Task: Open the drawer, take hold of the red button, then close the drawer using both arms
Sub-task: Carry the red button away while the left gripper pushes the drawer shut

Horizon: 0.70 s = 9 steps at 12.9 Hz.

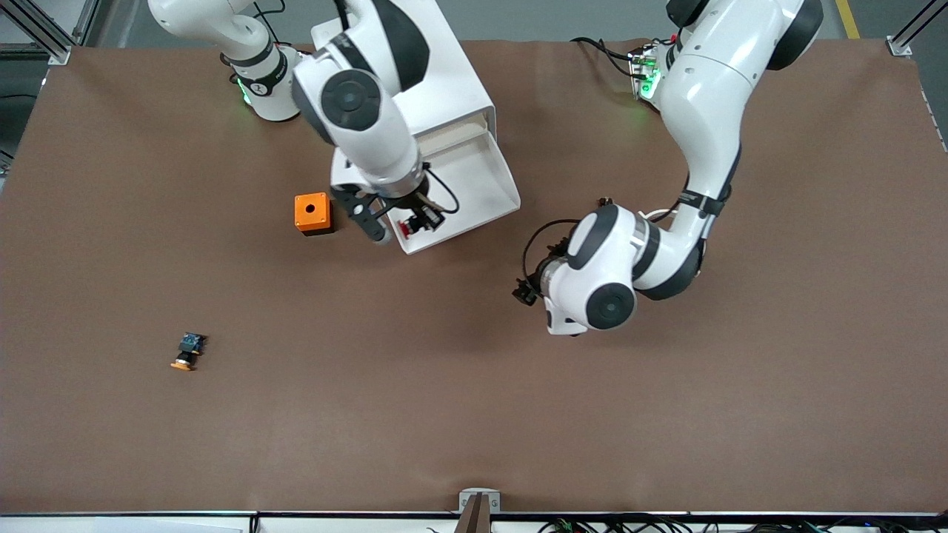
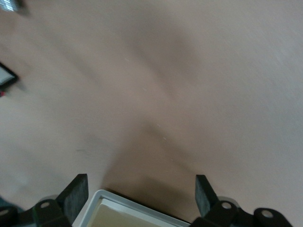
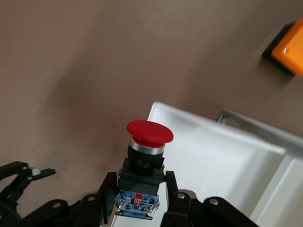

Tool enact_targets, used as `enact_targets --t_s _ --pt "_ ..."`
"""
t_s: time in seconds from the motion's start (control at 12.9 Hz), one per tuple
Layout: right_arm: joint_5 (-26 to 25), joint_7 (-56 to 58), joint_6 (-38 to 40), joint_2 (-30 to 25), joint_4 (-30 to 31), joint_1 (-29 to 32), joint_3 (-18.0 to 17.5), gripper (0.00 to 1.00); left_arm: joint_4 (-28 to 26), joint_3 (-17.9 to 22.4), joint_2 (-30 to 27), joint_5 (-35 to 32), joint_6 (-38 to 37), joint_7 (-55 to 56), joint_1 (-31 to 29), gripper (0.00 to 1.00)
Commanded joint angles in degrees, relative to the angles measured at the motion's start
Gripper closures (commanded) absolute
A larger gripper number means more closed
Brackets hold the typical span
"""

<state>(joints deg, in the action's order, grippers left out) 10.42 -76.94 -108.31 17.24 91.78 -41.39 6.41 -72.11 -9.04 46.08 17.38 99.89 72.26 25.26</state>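
While right gripper pinches button over drawer front corner, left gripper hangs spread over table, clear of drawer lip.

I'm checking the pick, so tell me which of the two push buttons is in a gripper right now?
The red-capped button, clamped in the right gripper over the open drawer. The orange-capped button lies alone on the table, nearer the front camera.
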Motion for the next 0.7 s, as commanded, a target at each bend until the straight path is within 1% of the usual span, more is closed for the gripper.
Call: enact_targets --t_s 0.0,0.15,0.46,0.62 --pt "0.21 11.42 3.62 0.25 -4.06 7.44 -0.88 0.98 -0.92 -0.18 -1.16 -1.38 2.76 -3.62 2.76 0.01" --pt "0.22 21.08 3.63 0.25 -4.33 11.84 -0.88 0.98 -1.71 -0.8 -3.26 -4.1 2.85 -3.45 6.27 0.01" --pt "-0.39 43.57 5.03 0.52 -4.07 20.54 -0.7 0.98 -5.22 -0.89 -7.22 -4.28 2.77 -2.65 11.29 0.01" --pt "-0.57 53.16 4.77 0.87 -3.89 24.93 -0.7 0.98 -6.63 -0.89 -7.76 -4.2 2.68 -1.52 13.57 0.0"
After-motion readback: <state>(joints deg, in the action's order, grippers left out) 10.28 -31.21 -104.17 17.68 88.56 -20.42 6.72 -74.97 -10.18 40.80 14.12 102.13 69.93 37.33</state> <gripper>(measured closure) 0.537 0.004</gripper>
